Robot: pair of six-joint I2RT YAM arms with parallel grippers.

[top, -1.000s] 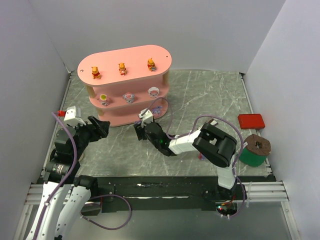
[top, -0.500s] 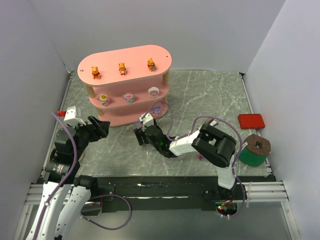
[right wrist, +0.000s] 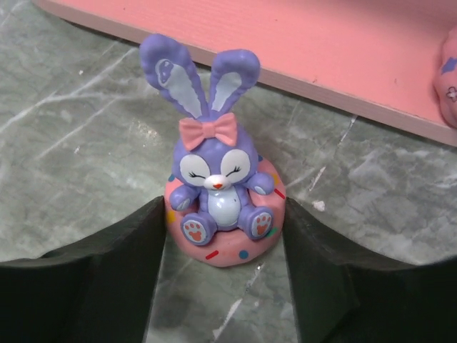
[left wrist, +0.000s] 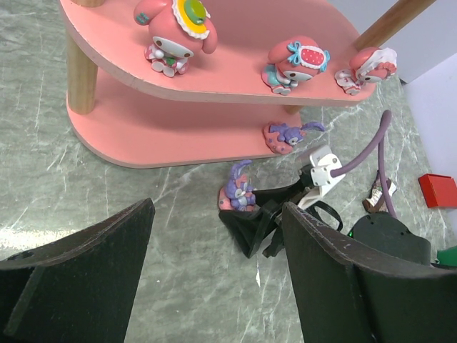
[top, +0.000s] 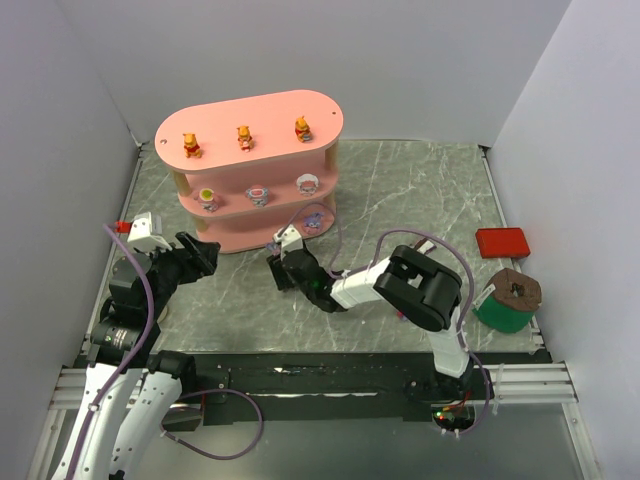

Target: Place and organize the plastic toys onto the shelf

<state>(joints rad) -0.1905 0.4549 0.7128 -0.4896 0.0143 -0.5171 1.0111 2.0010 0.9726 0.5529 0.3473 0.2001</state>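
1. Right pincer (right wrist: 225, 214): low over the table (top: 400, 190), fingers (right wrist: 107, 286) flanking item 2 and meeting the edges of its base. Whether they press it or merely stand against it cannot be told.
2. Purple rabbit (right wrist: 218, 193): between those fingers, upright on its pink ring base, standing on the table and facing back toward the wrist.
3. Shelf (top: 250, 110): pink, three tiers, pale wooden posts. Its bottom tier's front edge runs just beyond the rabbit.
4. Second purple toy (left wrist: 285, 136): on the bottom tier, just ahead of the pincer and to its right.
5. Three pink-white toys (left wrist: 175, 36) (left wrist: 294, 63) (left wrist: 364, 68): in a row on the middle tier, above and beyond.
6. Three orange bears (top: 191, 146) (top: 243, 136) (top: 301, 127): spaced along the top tier, farthest up.
7. Left pincer (top: 208, 255): well off to the right pincer's left, spread wide with nothing between its fingers, pointed at the shelf.
8. Red box (top: 502, 241): far behind the right pincer, by the side wall.
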